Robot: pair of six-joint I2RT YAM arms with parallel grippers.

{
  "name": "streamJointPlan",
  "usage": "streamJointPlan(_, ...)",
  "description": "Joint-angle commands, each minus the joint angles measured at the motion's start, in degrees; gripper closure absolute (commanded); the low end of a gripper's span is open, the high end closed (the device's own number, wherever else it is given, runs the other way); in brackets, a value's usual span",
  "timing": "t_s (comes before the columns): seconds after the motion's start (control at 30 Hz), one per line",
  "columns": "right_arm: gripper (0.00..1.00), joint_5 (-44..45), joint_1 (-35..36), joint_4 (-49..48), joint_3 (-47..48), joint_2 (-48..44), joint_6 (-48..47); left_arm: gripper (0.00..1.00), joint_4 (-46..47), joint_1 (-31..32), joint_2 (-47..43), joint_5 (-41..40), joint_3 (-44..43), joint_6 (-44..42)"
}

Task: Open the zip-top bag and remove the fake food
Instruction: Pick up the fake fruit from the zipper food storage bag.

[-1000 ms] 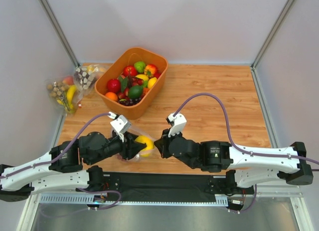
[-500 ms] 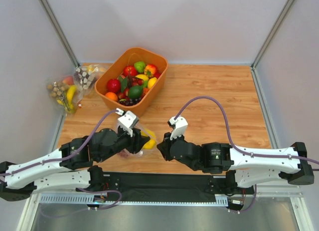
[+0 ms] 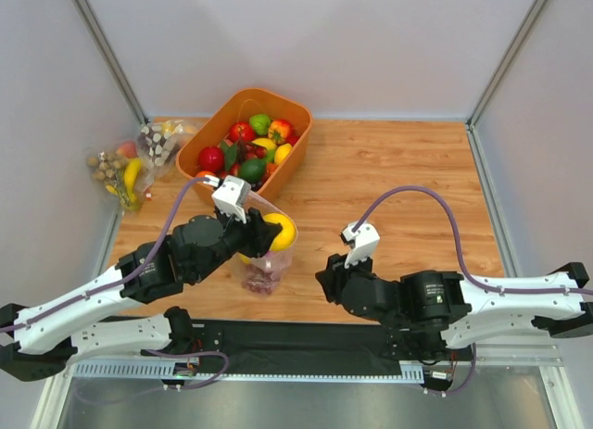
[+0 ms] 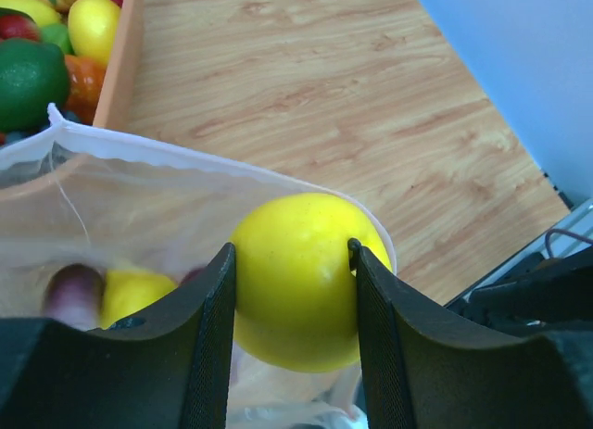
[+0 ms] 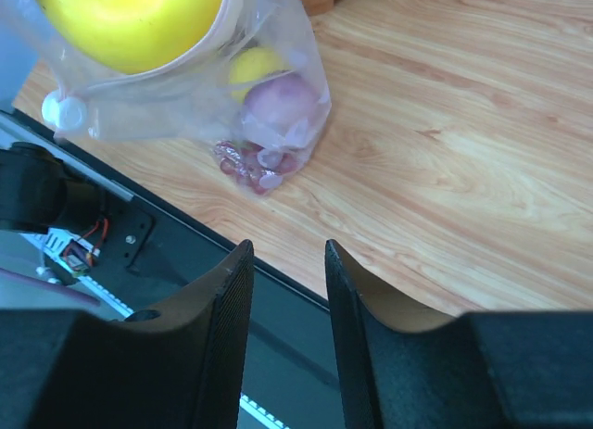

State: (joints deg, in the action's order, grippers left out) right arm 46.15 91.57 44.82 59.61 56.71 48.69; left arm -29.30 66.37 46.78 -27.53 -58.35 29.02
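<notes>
Over the wooden table (image 3: 398,170), my left gripper (image 4: 293,253) clamps a yellow fruit (image 4: 296,299) at the open mouth of the zip-top bag (image 5: 157,109). The bag hangs beneath, more fake food (image 5: 283,105) inside. My right gripper (image 5: 287,251) waits aside, fingers spread and empty, presumably so the fruit can lift clear.

The left tool (image 4: 291,253) clamps a yellow fruit (image 3: 281,231) at the mouth of the zip-top bag (image 3: 264,267). The right tool (image 5: 287,248) hangs right of that bag, jaws parted, empty.
</notes>
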Motion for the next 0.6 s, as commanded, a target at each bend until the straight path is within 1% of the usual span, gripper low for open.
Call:
streamJointPlan(0.0, 0.61, 5.4, 1.7, 1.9, -0.6, -0.4, 1.6, 1.00, 3.6, -0.9, 0.9, 0.0, -0.7, 4.9)
streamJointPlan(0.1, 0.60, 6.6, 3.0, -0.4, -0.4, 0.6, -0.9, 1.00, 4.1, -1.3, 1.3, 0.5, 0.6, 7.9)
streamJointPlan(0.27, 0.60, 5.9, 3.5, -6.2, -1.2, 3.9, -2.8, 1.00, 5.0, -1.7, 1.8, 2.9, 1.4, 9.0)
streamJointPlan(0.4, 0.60, 5.9, 3.6, -8.0, -1.5, 4.8, -3.0, 1.00, 2.5, -1.7, 1.6, 3.4, -1.8, 7.2)
streamJointPlan(0.57, 0.60, 7.7, 3.5, -8.5, -2.6, 3.2, -3.2, 1.00, -0.1, -1.7, 0.2, 3.8, -5.0, 5.7)
